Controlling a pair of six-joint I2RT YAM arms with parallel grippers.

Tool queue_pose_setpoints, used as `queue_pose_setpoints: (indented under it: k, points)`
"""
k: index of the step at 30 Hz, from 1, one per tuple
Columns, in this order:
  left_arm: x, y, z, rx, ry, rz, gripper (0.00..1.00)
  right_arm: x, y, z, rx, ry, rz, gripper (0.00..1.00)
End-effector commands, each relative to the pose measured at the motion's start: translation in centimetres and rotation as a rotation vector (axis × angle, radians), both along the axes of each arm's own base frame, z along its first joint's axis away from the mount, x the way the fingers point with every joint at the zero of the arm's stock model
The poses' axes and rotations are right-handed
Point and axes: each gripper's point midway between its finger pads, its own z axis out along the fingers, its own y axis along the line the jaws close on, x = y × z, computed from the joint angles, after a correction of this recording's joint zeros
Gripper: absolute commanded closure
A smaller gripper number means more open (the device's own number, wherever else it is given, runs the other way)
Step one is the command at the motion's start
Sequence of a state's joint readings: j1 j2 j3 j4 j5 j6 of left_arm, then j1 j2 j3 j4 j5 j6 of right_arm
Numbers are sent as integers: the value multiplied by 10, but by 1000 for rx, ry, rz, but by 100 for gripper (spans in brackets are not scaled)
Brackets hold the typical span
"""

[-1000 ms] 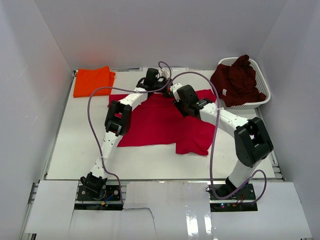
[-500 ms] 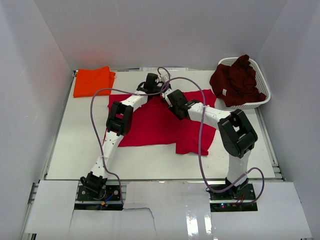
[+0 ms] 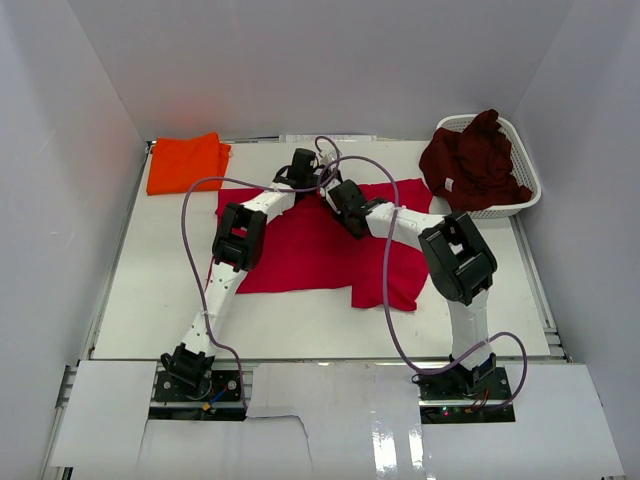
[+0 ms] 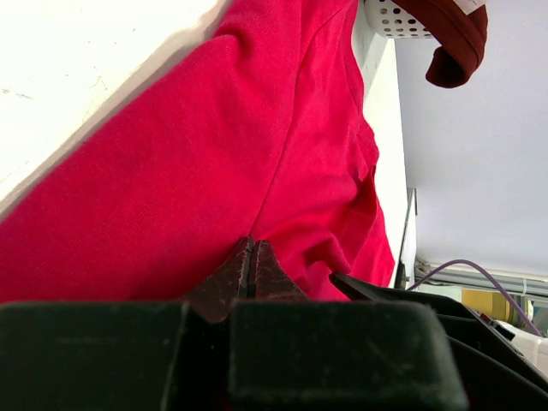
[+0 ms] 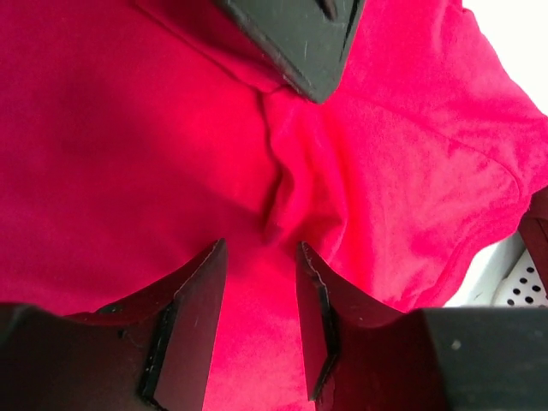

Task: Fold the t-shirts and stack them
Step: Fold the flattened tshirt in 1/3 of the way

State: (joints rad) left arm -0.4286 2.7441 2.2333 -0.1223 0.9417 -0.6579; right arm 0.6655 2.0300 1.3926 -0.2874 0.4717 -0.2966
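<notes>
Crimson t-shirt (image 3: 300, 250) lies spread flat at the centre of the table (image 3: 150, 290) in the top external view, with one sleeve toward the lower right. The orange t-shirt (image 3: 185, 162) lies folded at the upper left corner of the table, well apart from it. The maroon t-shirt (image 3: 475, 165) is heaped in the white basket (image 3: 527, 165) at the upper right. The left gripper (image 3: 315, 181) and the right gripper (image 3: 333, 193) meet just beside each other at the upper edge of the crimson t-shirt. In the left wrist view, the left gripper (image 4: 249, 264) has its jaws pressed together on a fold of the crimson t-shirt (image 4: 214, 154), which fills most of the frame. The table (image 4: 68, 68) shows at the upper left; the basket (image 4: 385, 17) and the maroon t-shirt (image 4: 449, 34) show at the upper right. In the right wrist view, the right gripper (image 5: 261, 250) has its jaws spread, with the crimson t-shirt (image 5: 128, 128) visible in the gap. A raised crease runs from that gap up to the left gripper (image 5: 300, 34) at the top centre. The basket (image 5: 522, 287) shows at the right edge.
</notes>
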Motion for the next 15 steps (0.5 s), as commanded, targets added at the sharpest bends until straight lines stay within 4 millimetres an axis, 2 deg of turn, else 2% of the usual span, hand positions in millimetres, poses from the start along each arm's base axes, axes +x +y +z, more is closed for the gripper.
queue_pose_setpoints:
  k: [1, 6, 10, 15]
  points:
    - [-1, -1, 6, 9, -24, -7, 100, 22, 5, 15, 33, -56, -14, 56]
    - [-1, 0, 3, 17, -23, -3, 100, 30, 1, 11, 35, -56, -34, 63]
    - [-1, 0, 5, 16, -28, -4, 100, 34, -4, 10, 44, -51, -48, 64]
    - [-1, 0, 7, 18, -31, -2, 100, 36, -7, 3, 60, -31, -56, 70]
